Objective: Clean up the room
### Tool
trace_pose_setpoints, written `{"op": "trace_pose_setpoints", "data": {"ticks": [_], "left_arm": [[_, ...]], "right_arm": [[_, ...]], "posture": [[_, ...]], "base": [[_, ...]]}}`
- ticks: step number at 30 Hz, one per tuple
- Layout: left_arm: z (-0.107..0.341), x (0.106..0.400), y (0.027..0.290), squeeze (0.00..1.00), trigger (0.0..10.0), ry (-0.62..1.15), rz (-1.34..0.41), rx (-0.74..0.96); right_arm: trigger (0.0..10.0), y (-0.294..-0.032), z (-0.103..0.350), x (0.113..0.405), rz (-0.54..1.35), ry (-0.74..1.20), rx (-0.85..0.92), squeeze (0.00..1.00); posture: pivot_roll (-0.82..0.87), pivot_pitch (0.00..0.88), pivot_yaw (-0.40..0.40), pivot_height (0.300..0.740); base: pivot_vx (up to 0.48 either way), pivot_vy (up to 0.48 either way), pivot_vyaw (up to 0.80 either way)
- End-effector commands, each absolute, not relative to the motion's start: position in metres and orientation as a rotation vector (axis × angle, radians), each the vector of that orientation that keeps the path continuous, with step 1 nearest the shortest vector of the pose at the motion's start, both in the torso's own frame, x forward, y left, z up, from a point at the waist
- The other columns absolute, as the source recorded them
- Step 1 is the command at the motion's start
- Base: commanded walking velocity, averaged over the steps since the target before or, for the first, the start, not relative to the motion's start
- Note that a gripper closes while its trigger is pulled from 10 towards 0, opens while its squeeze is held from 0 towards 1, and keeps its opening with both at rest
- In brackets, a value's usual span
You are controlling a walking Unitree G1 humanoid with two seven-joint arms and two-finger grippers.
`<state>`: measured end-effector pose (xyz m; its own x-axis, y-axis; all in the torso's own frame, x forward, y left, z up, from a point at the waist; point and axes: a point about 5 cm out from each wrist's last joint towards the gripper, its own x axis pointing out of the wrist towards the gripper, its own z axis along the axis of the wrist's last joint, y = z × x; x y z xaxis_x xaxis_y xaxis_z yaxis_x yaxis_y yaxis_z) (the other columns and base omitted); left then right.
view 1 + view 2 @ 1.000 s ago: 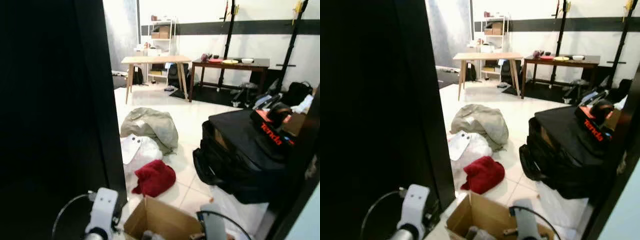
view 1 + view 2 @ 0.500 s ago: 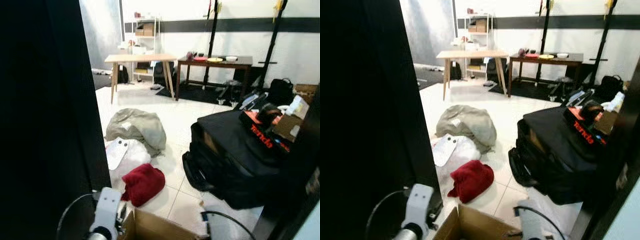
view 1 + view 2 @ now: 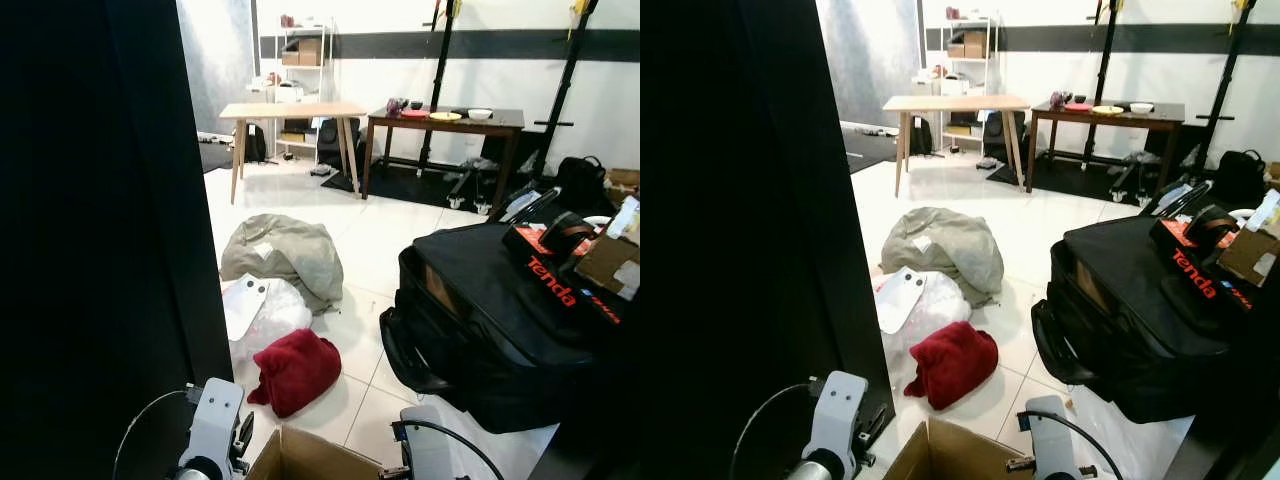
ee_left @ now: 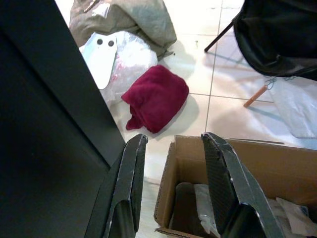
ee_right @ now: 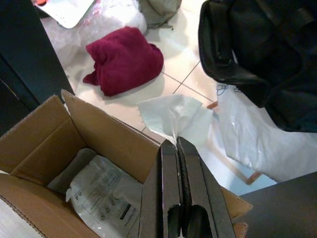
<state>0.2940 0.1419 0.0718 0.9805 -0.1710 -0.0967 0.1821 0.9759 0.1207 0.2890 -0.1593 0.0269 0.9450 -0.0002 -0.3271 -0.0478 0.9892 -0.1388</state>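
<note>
On the floor, left eye view: red cloth point(image 3: 295, 369) at 6 o'clock, grey bundle point(image 3: 279, 258) and white plastic bag point(image 3: 262, 311) behind it, black suitcase point(image 3: 500, 320) at 4 o'clock. All still loose, so most of the cleanup is left.

Left wrist view: left gripper point(image 4: 176, 191) empty, jaws apart, over the cardboard box point(image 4: 270, 161) rim; a few wrapped items already inside.

Right wrist view: right gripper point(image 5: 176, 163) jaws pressed together on white crumpled paper point(image 5: 173, 116) at 12 o'clock, hanging beyond the box.
</note>
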Motion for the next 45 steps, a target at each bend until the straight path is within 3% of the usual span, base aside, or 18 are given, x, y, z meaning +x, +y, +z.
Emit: {"op": "trace_pose_setpoints", "data": {"ticks": [1, 16, 26, 29, 36, 42, 45], "left_arm": [[0.062, 0.291, 0.141, 0.0, 10.0, 0.139, -0.189, 0.143], [0.055, 0.288, 0.141, 0.0, 10.0, 0.187, -0.216, 0.141], [0.053, 0.288, 0.145, 0.0, 10.0, 0.189, -0.354, 0.338], [0.056, 0.284, 0.152, 0.0, 10.0, 0.162, -0.546, 0.571], [0.068, 0.274, 0.159, 0.0, 10.0, 0.111, -0.664, 0.549], [0.074, 0.265, 0.152, 0.0, 10.0, 0.056, -0.727, 0.56], [0.076, 0.261, 0.145, 0.0, 10.0, 0.026, -0.762, 0.565]], "right_arm": [[10.0, -0.159, 0.022, 0.286, 0.029, 0.357, -0.149, 0.0], [10.0, -0.151, 0.023, 0.293, 0.08, 0.371, -0.168, 0.0], [10.0, -0.137, 0.026, 0.306, 0.218, 0.397, -0.233, 0.0], [10.0, -0.122, 0.021, 0.312, 0.388, 0.505, -0.298, 0.0], [10.0, -0.105, 0.024, 0.317, 0.518, 0.534, -0.333, 0.0], [10.0, -0.097, 0.024, 0.318, 0.554, 0.53, -0.346, 0.0], [10.0, -0.093, 0.02, 0.314, 0.569, 0.536, -0.359, 0.0]], "posture": [[0.01, 0.054, 0.003, 0.74], [0.01, 0.063, -0.004, 0.74], [0.01, 0.084, -0.013, 0.74], [0.03, 0.122, -0.03, 0.74], [0.06, 0.175, -0.05, 0.74], [0.07, 0.21, -0.055, 0.74], [0.08, 0.268, -0.056, 0.74]], "base": [[0.0, -0.48, 0.0], [0.0, -0.096, 0.0], [0.0, 0.0, 0.0], [0.0, 0.0, 0.0], [0.0, 0.0, 0.0], [0.0, 0.0, 0.0], [0.0, 0.0, 0.0]]}}
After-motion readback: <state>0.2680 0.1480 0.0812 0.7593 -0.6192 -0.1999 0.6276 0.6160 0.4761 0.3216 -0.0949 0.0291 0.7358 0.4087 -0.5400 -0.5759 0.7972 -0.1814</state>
